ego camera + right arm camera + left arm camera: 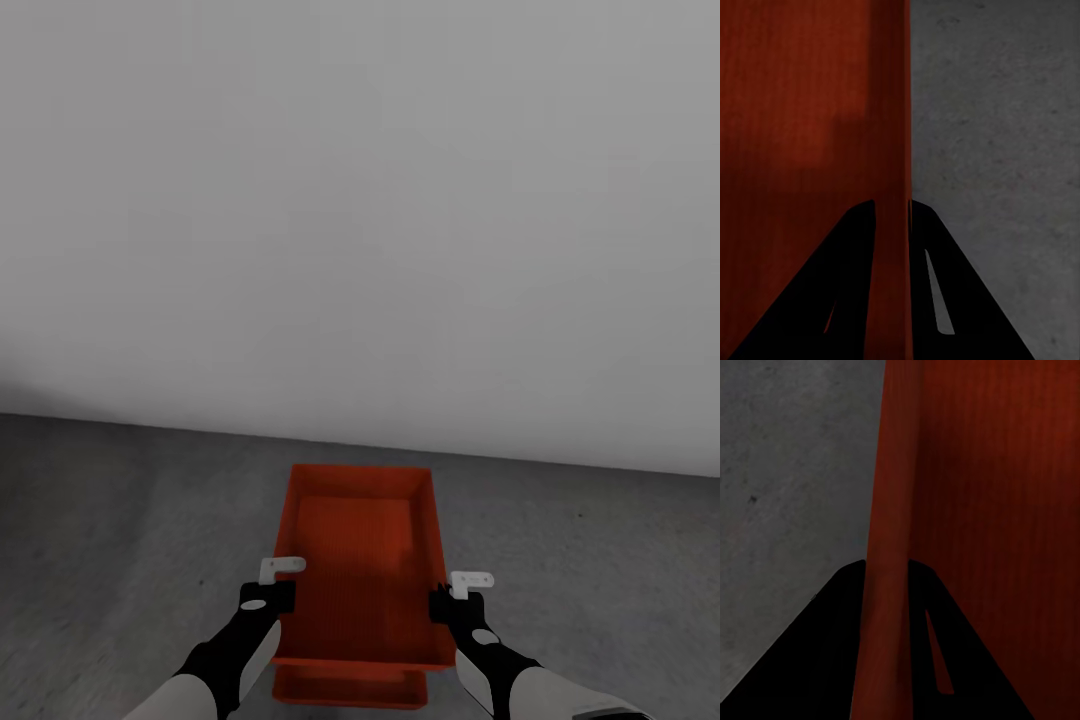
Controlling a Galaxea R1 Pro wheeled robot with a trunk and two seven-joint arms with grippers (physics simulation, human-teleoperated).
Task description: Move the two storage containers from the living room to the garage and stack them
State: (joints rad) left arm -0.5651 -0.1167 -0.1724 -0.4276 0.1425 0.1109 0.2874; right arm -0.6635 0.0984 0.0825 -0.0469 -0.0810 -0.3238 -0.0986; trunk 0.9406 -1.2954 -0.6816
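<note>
One orange-red storage container (pixel 360 560) is held level between both grippers just above the dark grey garage floor (pixel 120 520), close to the pale wall. My left gripper (pixel 280 592) is shut on its left side wall (pixel 889 510), one finger on each side of the rim. In the same way, my right gripper (pixel 447 600) is shut on the right side wall (pixel 894 112). Under the container's near rim shows a narrower orange-red strip (pixel 350 688); I cannot tell whether it is the other container or this one's near wall.
A plain pale grey wall (pixel 360 200) stands right behind the container, meeting the floor a short way past its far rim. Bare speckled concrete (pixel 787 472) spreads left of the container, and more concrete (pixel 997 112) lies to its right.
</note>
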